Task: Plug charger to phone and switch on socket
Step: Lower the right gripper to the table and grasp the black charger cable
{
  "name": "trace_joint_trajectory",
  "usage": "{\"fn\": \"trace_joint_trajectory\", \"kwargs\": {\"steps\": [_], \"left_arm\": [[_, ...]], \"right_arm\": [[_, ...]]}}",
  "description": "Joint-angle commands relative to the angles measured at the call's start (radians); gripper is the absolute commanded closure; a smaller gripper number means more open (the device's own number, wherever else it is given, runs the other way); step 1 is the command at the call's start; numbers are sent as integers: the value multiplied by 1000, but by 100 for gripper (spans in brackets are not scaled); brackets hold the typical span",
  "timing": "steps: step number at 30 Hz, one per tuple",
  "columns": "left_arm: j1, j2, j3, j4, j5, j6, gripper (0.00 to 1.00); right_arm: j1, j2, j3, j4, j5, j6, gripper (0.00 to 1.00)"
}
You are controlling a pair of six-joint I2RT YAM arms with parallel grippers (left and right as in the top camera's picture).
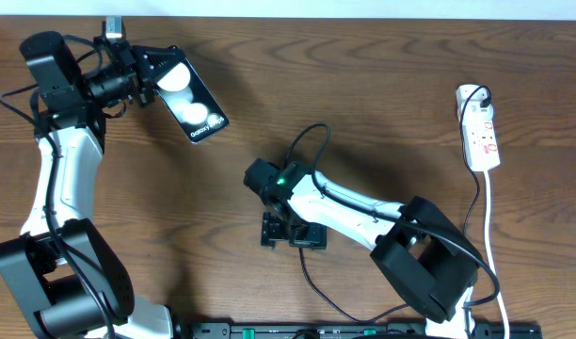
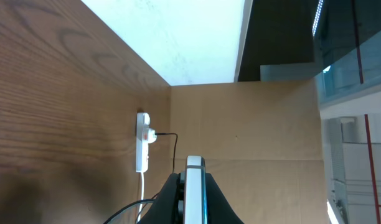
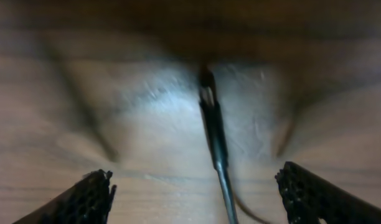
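Note:
My left gripper (image 1: 154, 77) is shut on the black phone (image 1: 190, 102) and holds it up at the far left, its glossy screen with white reflections facing up. In the left wrist view the phone (image 2: 194, 183) shows edge-on between the fingers (image 2: 193, 208). My right gripper (image 1: 293, 231) is open, low over the table's middle, straddling the thin black charger cable (image 1: 305, 273). In the right wrist view the cable's plug tip (image 3: 207, 93) lies on the wood ahead of the open fingers (image 3: 203, 196). The white socket strip (image 1: 482, 132) lies at the far right.
A white plug with a black cable (image 1: 478, 94) sits in the strip's far end, and a white cord (image 1: 489, 235) runs toward the front edge. The strip also shows in the left wrist view (image 2: 142, 140). Brown wooden table (image 1: 382, 85). A black rail (image 1: 363, 331) runs along the front edge.

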Motion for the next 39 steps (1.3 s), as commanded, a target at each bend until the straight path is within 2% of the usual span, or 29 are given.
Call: {"fn": "trace_joint_trajectory", "kwargs": {"steps": [1,5,15,26,27,30,35,39], "left_arm": [[2,-9,11,8,29,7,93],[2,-9,11,8,29,7,93],[2,-9,11,8,29,7,93],[2,-9,11,8,26,18,92],[2,-9,11,8,24,18,93],[2,-9,11,8,21,18,93],[2,-9,11,8,22,18,92],[2,-9,11,8,21,18,93]], "right_arm": [[9,0,-5,-5,4,30,20],[15,0,-8,-2,25,29,23],[3,0,-8,29,99,13,22],[-34,39,-9,54,62,-26,25],[-36,39,-9,60,48,-43,27],[-38,40,-9,60,48,-46,49],[-37,40,-9,55,39,-45,69],[-37,40,-9,43,28,-45,89]]}}
